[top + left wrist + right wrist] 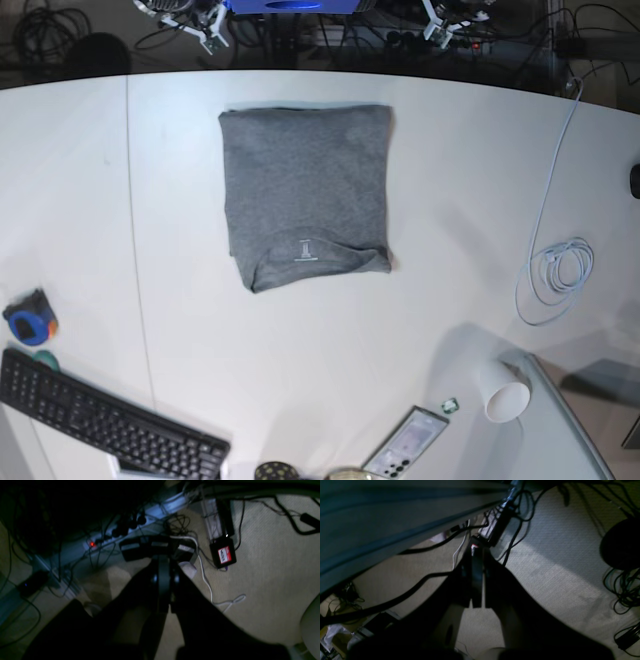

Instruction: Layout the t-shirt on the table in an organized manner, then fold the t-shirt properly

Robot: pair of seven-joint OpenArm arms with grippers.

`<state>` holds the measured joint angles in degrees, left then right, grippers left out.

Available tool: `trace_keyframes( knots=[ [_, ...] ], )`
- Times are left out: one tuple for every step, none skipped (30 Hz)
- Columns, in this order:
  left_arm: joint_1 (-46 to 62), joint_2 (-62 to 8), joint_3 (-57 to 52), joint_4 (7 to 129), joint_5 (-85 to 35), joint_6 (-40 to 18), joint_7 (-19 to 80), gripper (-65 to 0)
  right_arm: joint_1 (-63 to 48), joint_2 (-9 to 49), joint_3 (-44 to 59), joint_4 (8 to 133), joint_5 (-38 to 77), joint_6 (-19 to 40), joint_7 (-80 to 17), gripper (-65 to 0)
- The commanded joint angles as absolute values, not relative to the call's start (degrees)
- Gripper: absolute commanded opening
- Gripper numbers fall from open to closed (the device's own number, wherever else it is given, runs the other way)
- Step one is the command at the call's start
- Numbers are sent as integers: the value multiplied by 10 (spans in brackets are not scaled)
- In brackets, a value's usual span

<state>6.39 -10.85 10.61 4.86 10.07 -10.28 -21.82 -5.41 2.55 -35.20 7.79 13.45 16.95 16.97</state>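
Left end effector [163, 580] and right end effector [476, 580]: both pinched closed, empty, hanging over floor beyond tabletop [450, 180] far edge. We see t-shirt [305, 190] folded mid-tabletop, long axis front-to-back, roughly between arms, neither clearly nearer.

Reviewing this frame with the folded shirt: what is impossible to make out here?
- Both wrist views are dark and aimed at the floor and cables, so neither shows the t-shirt or table.
- Left tool and right tool: black silhouettes, tips look pressed together, nothing visibly held.
- Base view: the arms are cut off by the top edge.
- Pale mark on the shirt: too small to read.
- Shirt's sleeves: hidden by the folds.
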Motion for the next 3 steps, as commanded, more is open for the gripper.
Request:
trace_keyframes(
  knots=[
    [65, -113, 107, 52, 99, -102, -225, -650, -58, 26, -351, 80, 134, 174, 175, -635],
    [65, -113, 107, 51, 99, -102, -225, -650, -58, 26, -351, 80, 133, 174, 175, -635],
    [65, -113, 107, 51, 99, -102, -225, -650, -58, 26, -351, 80, 133, 174, 175, -635]
  ],
)
